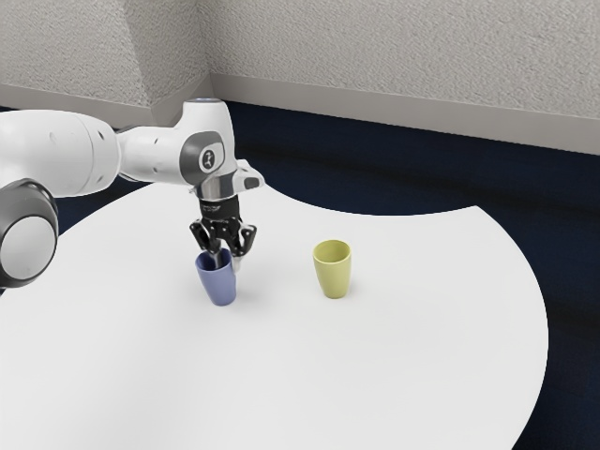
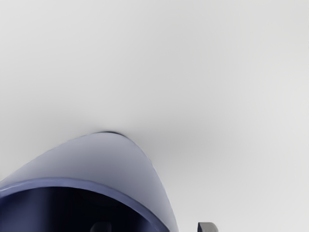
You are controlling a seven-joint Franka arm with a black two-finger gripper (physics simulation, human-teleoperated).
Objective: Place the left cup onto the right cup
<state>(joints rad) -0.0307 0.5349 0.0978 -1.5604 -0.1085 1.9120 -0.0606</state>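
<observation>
A blue cup (image 1: pixel 217 283) stands upright on the white table (image 1: pixel 375 375), toward the exterior view's left. An upright yellow-green cup (image 1: pixel 332 269) stands apart from it toward the right. My gripper (image 1: pixel 225 255) points down at the blue cup's rim, on the side facing the yellow cup. One finger is inside the cup and the other outside, so they straddle the wall. In the wrist view the blue cup (image 2: pixel 96 164) lies right under my hand, and the fingertips (image 2: pixel 207 227) stand well apart with a gap to the wall. The gripper is open.
The round white table ends at a curved edge (image 1: pixel 525 281) on the exterior view's right and far side, with dark floor (image 1: pixel 422 169) beyond. Bare tabletop lies between and in front of the cups.
</observation>
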